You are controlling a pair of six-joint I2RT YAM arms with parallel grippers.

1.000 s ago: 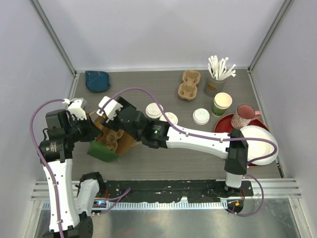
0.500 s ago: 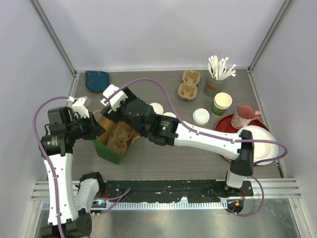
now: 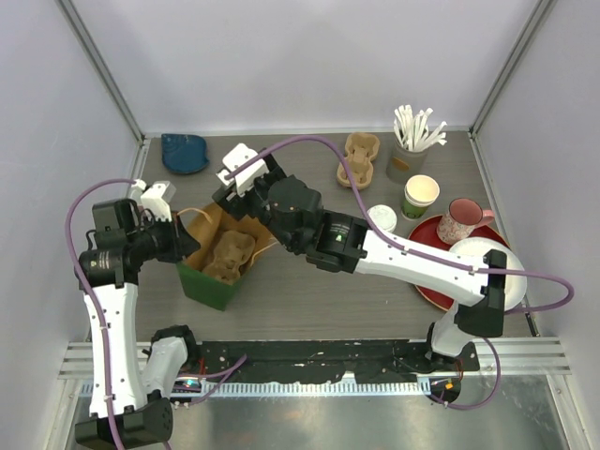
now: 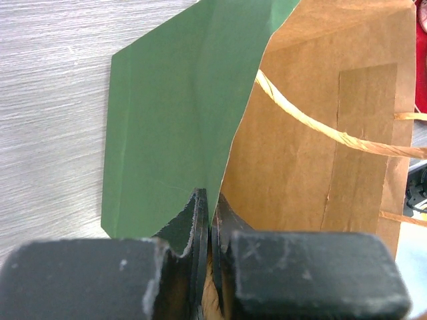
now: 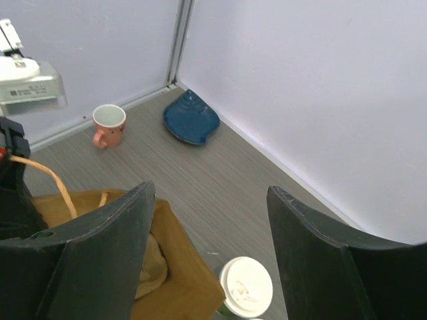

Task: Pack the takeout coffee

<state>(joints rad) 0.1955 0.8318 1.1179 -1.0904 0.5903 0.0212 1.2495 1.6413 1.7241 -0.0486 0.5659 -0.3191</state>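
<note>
Paper bag (image 3: 208,286), green outside and brown inside, stood with its mouth upward at about 8 o'clock on the table (image 3: 309,300). A cardboard cup carrier (image 3: 228,255) lay inside it. The left gripper (image 4: 208,203) had its two fingers pressed together on the bag's top edge at the bag's 9 o'clock side, with only the thickness of the paper between them. One twisted paper handle (image 4: 333,133) crossed the brown inner wall in the left wrist view.

The right gripper (image 5: 208,200) hung above the table at the bag's 1 o'clock, its fingers spread wide with nothing between them. In the right wrist view one lidded cup (image 5: 245,287) stood on the table at 6 o'clock of the frame, below the gap between the fingers and just beside the bag's brown corner. A sliver of green showed under its white lid. From above, that cup was hidden by the right arm. A second white lid (image 3: 381,217) showed at the arm's far side, at 9 o'clock of the stack of lidless green cups (image 3: 420,197); whether a cup sat under it could not be told.

A blue dish (image 3: 185,153) lay at 11 o'clock on the table. A spare carrier (image 3: 358,159) and a holder of white sticks (image 3: 412,141) stood at 1 o'clock. A pink mug (image 3: 459,220) sat on a red plate (image 3: 424,236) at 3 o'clock.
</note>
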